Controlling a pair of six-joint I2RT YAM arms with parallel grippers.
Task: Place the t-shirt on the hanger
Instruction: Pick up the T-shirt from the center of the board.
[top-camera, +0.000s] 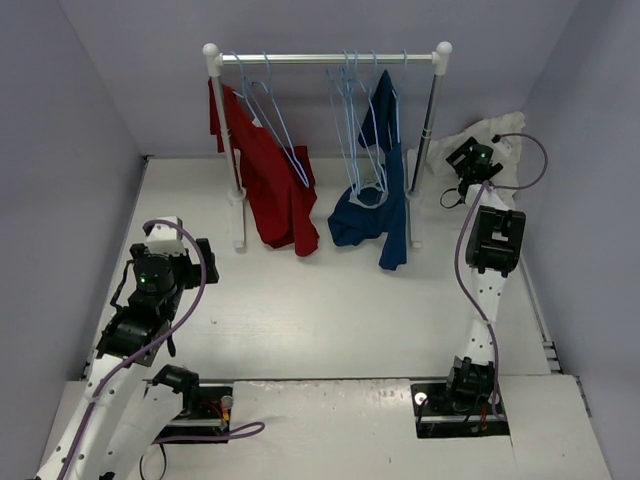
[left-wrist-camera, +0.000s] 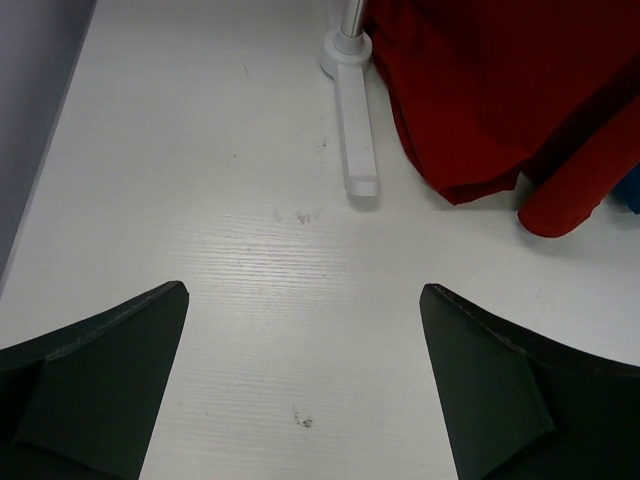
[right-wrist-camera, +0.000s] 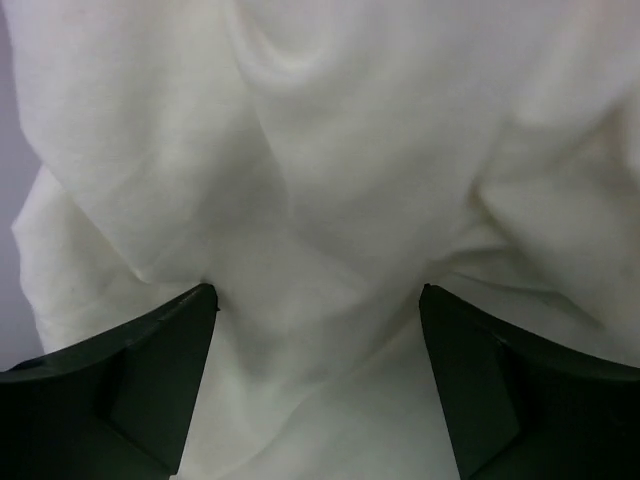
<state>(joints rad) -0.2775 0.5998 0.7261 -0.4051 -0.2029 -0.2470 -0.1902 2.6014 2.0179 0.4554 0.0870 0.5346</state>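
The white t-shirt (top-camera: 500, 135) lies crumpled at the far right of the table, by the wall. In the right wrist view the t-shirt (right-wrist-camera: 330, 150) fills the frame in soft folds. My right gripper (top-camera: 478, 152) is down on it, and in its own view the right gripper (right-wrist-camera: 316, 290) has its jaws apart, the tips pressed into the cloth with a fold between them. Several pale-blue hangers (top-camera: 270, 105) hang from the rail. My left gripper (top-camera: 180, 240) hovers open over bare table at the left, and the left gripper (left-wrist-camera: 303, 288) holds nothing.
A white clothes rack (top-camera: 325, 58) stands at the back middle, and its foot (left-wrist-camera: 355, 130) shows in the left wrist view. A red shirt (top-camera: 270, 185) and a navy-blue shirt (top-camera: 385, 200) hang from it. Purple walls close in on three sides.
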